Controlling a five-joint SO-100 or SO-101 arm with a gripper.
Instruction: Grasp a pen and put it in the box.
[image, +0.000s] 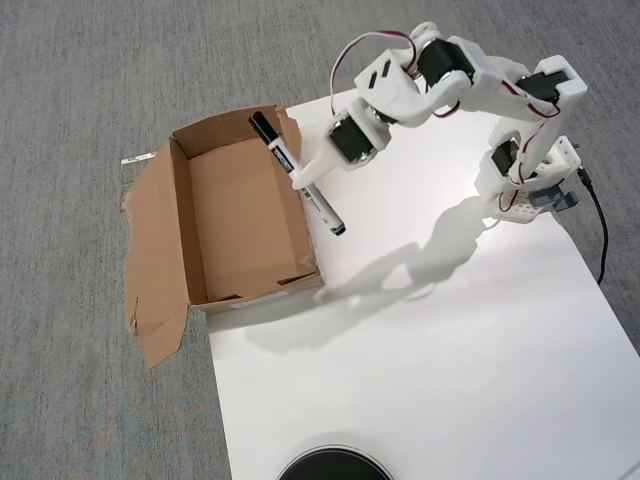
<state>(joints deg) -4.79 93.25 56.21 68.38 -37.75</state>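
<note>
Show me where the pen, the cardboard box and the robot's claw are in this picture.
pen (282, 153): overhead view, on the white barrel just below the black cap.
box (240, 215): overhead view, on its bare inside floor.
claw (304, 177): overhead view, where its fingertips pinch the pen.

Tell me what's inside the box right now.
Nothing lies in the box; its bare cardboard floor shows. The pen is held above its right wall by the pincer, cap end over the opening. The floor strip close under the pen's cap is covered.
</note>
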